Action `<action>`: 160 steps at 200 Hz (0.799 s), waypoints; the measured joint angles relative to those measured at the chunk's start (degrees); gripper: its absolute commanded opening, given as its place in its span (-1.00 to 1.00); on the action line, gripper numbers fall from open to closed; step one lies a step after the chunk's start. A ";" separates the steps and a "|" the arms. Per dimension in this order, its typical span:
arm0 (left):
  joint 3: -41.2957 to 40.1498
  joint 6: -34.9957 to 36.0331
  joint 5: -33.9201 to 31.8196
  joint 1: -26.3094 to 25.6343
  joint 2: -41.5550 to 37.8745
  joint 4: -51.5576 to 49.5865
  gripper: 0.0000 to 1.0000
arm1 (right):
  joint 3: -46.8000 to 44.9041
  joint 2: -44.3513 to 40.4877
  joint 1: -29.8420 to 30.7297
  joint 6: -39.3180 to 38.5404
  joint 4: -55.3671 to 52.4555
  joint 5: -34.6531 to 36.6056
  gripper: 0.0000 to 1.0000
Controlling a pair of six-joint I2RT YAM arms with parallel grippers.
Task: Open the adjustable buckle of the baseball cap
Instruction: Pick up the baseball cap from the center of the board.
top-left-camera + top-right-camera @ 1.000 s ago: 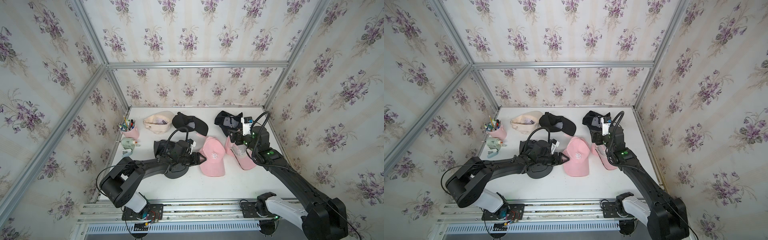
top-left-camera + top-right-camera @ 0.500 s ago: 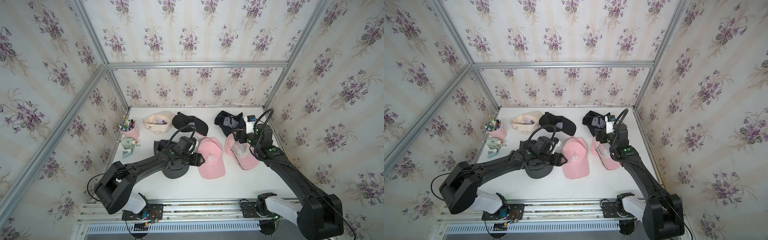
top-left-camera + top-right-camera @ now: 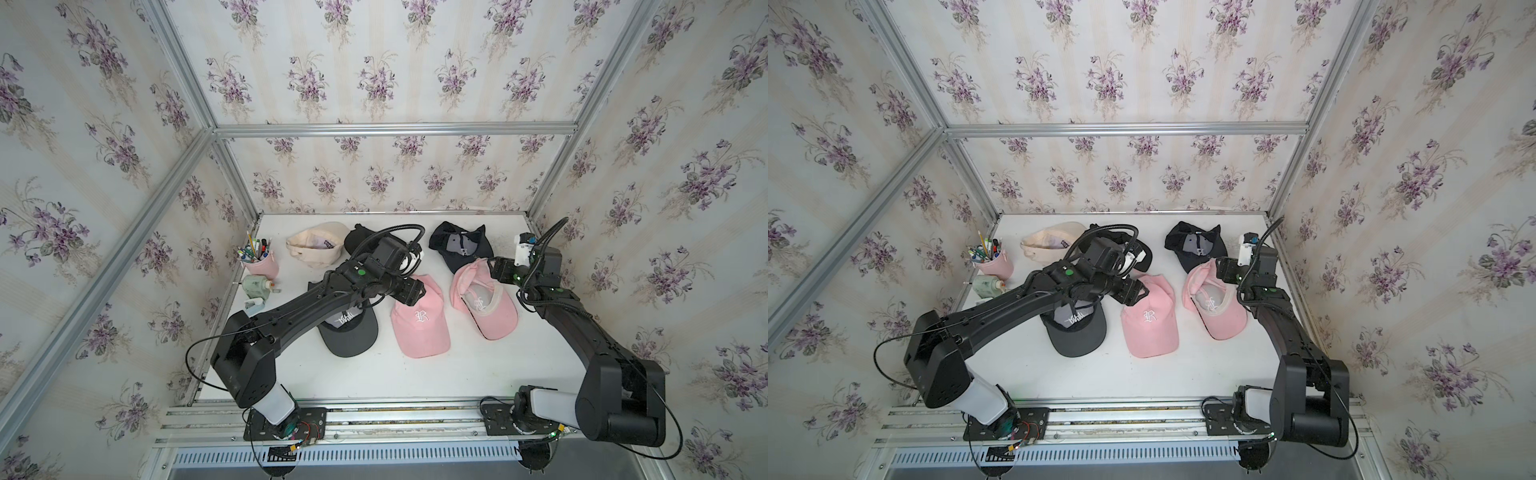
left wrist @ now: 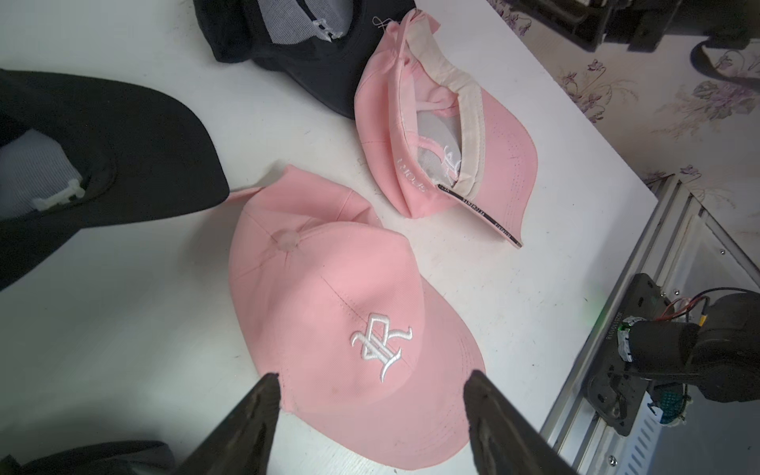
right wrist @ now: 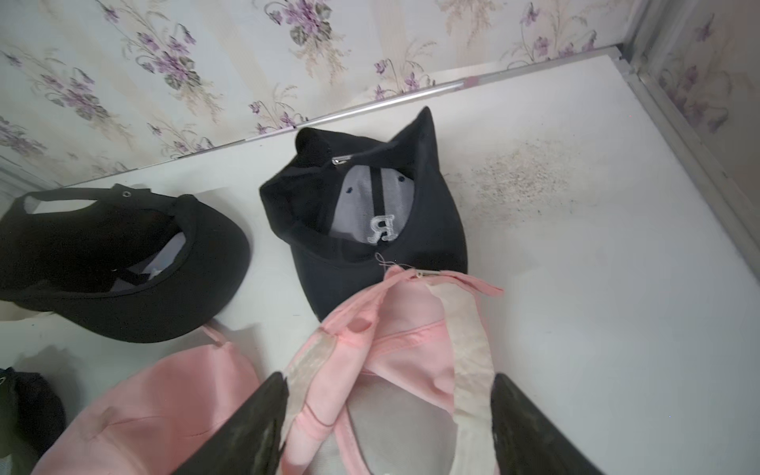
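Observation:
Two pink baseball caps lie mid-table. One sits crown-up with a white R logo (image 3: 419, 328) (image 4: 329, 296). The other lies upturned (image 3: 486, 299) (image 5: 395, 341), its back strap and small silver buckle (image 5: 427, 274) pointing toward the back wall. My left gripper (image 3: 419, 291) (image 4: 371, 376) hangs open over the crown-up cap, touching nothing. At the rear edge of the upturned cap my right gripper (image 3: 492, 266) (image 5: 390, 377) is open, its fingers either side of the sweatband; I cannot tell if they touch it.
An upturned navy cap (image 3: 461, 249) lies right behind the upturned pink one. A black cap (image 3: 353, 332) sits under my left arm, another black cap (image 3: 357, 239) and a beige cap (image 3: 316, 249) behind it. Pink pen cup (image 3: 259, 262) stands at the left wall.
My left gripper has moved right and toward the back, over the crown-up pink cap. The right wrist has shifted slightly right, and its jaws have narrowed a little.

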 measured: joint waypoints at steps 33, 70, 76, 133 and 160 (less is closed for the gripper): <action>4.33 1.51 0.85 -0.02 3.30 0.55 0.44 | 1.44 6.91 -1.03 -0.50 0.26 -0.11 0.37; 5.53 2.05 1.68 -0.04 3.89 1.90 0.44 | 2.49 13.29 -1.11 -2.03 0.61 -0.24 0.38; 5.53 2.23 1.70 -0.04 3.85 2.01 0.44 | 2.99 14.53 -1.11 -2.43 0.57 0.24 0.38; 4.22 3.67 1.49 -0.04 1.95 2.08 0.44 | 9.40 24.55 -1.27 -4.52 0.35 1.62 0.38; 3.78 4.13 1.07 -0.04 1.11 2.03 0.44 | 13.14 28.89 -1.27 -4.81 -0.11 0.17 0.22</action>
